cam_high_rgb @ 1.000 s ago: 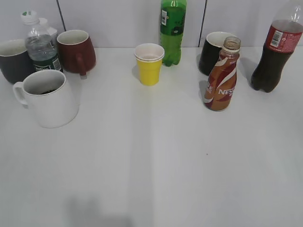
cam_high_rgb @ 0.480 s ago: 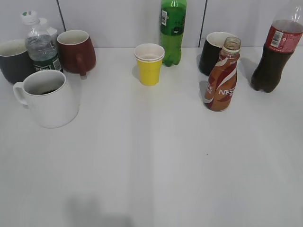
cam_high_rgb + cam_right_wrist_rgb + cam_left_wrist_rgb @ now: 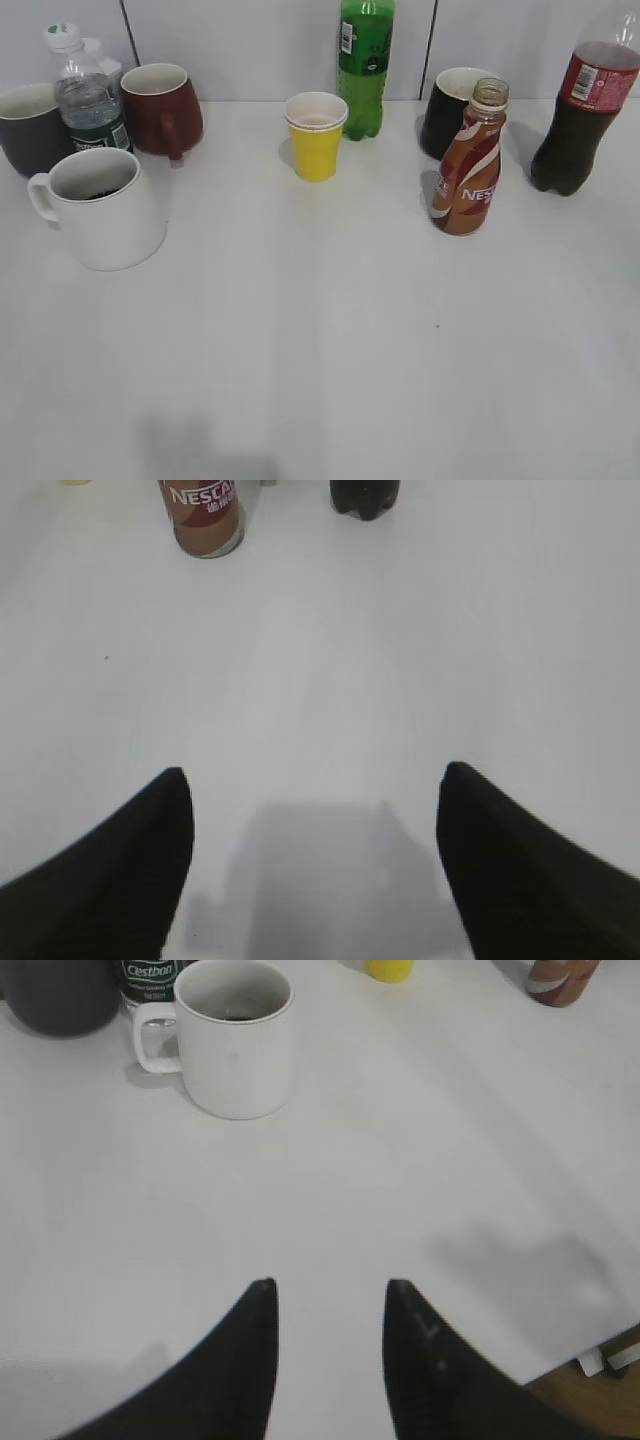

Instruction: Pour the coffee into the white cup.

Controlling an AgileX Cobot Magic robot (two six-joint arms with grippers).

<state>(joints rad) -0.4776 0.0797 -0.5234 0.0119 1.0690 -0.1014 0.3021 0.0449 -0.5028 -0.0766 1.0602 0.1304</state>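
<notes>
The small curvy brown coffee bottle [image 3: 468, 165] with white swirls stands upright and uncapped at the right of the table; its base also shows in the right wrist view [image 3: 204, 518] and at the top right of the left wrist view [image 3: 560, 978]. The large white cup [image 3: 105, 207] stands at the left, handle to the left, with dark liquid at its bottom; it also shows in the left wrist view [image 3: 235, 1036]. My left gripper [image 3: 328, 1290] is open and empty, well short of the cup. My right gripper [image 3: 312, 780] is wide open and empty, well short of the bottle.
A yellow paper cup [image 3: 316, 135], a green bottle [image 3: 364, 62], a black mug [image 3: 451, 110] and a cola bottle [image 3: 584, 105] stand along the back. At back left stand a dark red mug [image 3: 160, 108], a water bottle [image 3: 86, 95] and a dark grey mug [image 3: 27, 127].
</notes>
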